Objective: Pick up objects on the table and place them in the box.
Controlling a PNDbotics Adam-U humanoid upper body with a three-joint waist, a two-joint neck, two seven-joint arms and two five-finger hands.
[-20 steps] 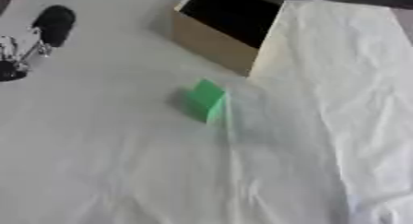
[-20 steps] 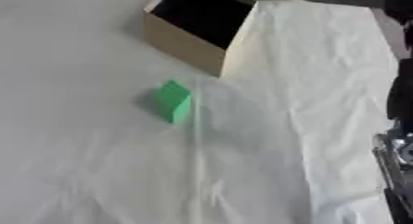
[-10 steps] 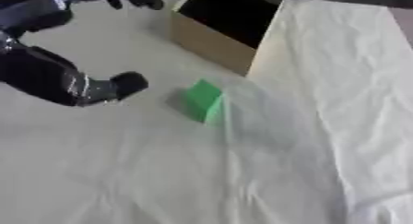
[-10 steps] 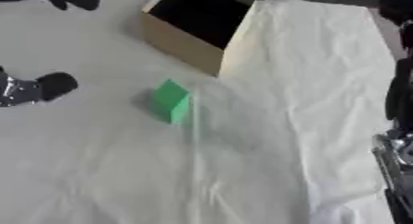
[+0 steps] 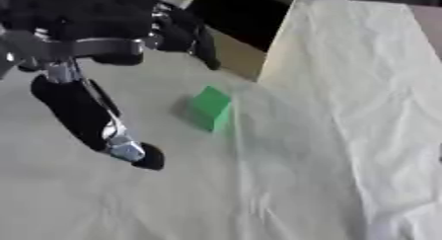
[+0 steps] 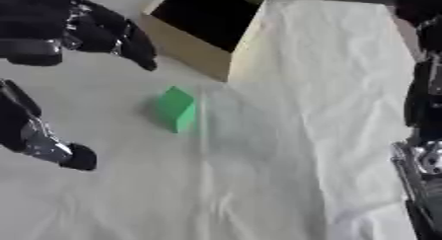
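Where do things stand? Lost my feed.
Left hand open, spread above table, left of green block. Block untouched, near the box. Right hand at right edge, fingers unclear. Nothing between.

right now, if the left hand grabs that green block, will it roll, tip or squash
The green block has flat faces and sharp edges, so it probably won't roll. It looks rigid and small, likely light. On the wrinkled white cloth a nudge may tip or slide it. The left hand is open to the left of it.
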